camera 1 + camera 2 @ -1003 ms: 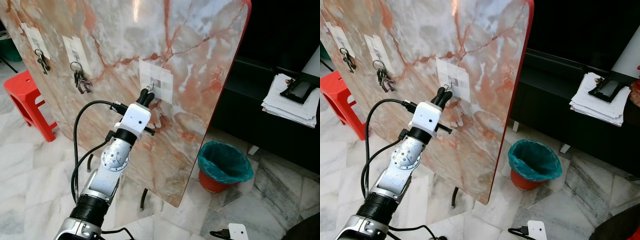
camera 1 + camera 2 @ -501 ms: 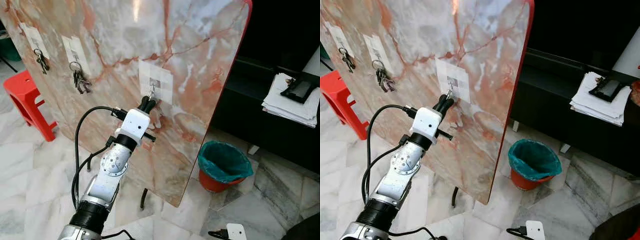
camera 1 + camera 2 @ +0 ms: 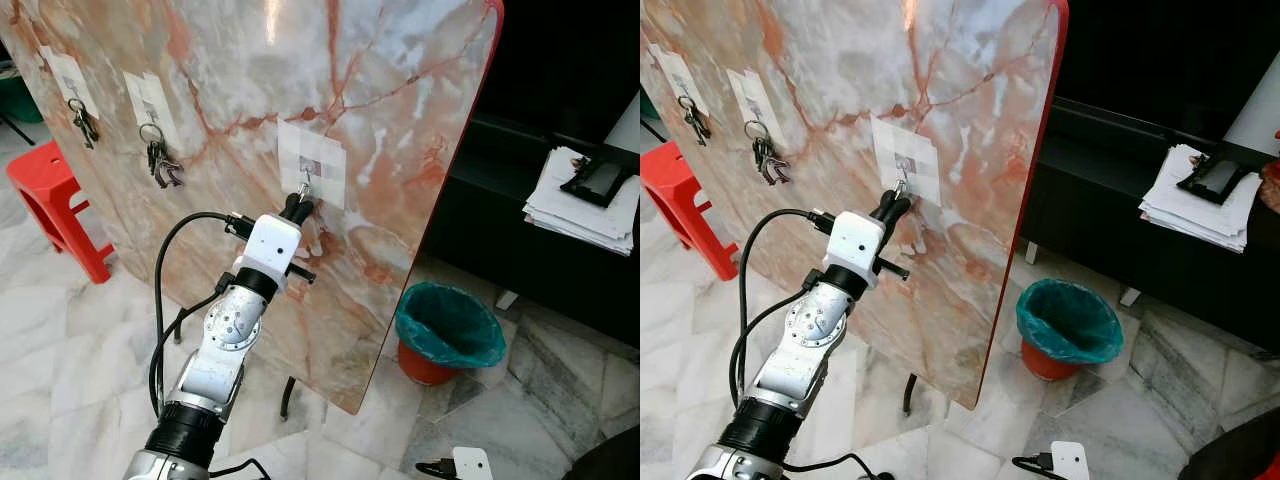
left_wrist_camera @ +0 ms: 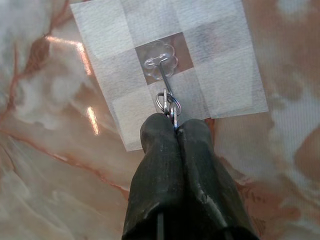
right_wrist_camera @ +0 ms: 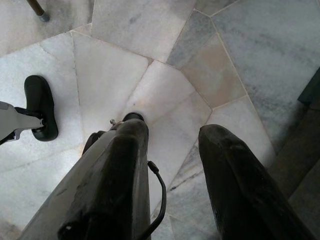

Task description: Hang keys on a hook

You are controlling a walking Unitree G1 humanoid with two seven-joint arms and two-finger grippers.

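My left gripper is raised against the leaning marble panel, its black fingers shut on a silver key ring. The ring hangs around the thin metal hook stuck on a white tape patch. Two other key bunches hang from hooks further left on the panel. My right gripper hangs low over the marble floor, open and holding nothing.
A red stool stands left of the panel. A red bin with a green liner sits on the floor to the right. Papers and a dark device lie on a black cabinet behind.
My left gripper dropped slightly from the hook, then stayed nearly still with the ring on the hook.
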